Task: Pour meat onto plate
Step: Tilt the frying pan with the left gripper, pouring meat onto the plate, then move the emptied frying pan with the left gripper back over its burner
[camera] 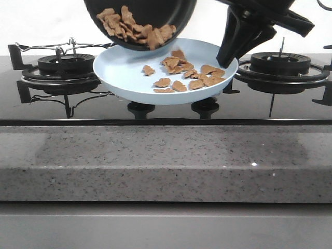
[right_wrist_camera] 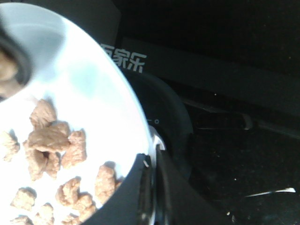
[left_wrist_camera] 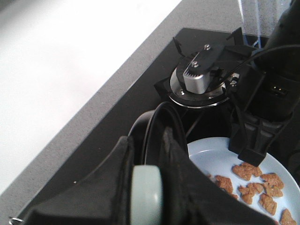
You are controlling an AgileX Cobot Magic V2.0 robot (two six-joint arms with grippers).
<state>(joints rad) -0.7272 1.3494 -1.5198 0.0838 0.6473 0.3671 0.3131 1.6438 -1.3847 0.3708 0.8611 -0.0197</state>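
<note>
A black frying pan [camera: 140,21] tilts above the plate [camera: 119,72] so meat [camera: 189,75] slides down. The right pincer [right_wrist_camera: 152,187] is clamped on the plate's rim, steadying it above the stove [camera: 41,104]. The left pincer [left_wrist_camera: 150,187] grips the pan.

We see a black glass gas hob [camera: 171,111] set into a speckled grey stone counter [camera: 166,161]. On the hob, one burner with its grate [camera: 62,70] sits at nine o'clock, another burner [camera: 282,67] at three, and two black control knobs [camera: 141,109] at six.
</note>
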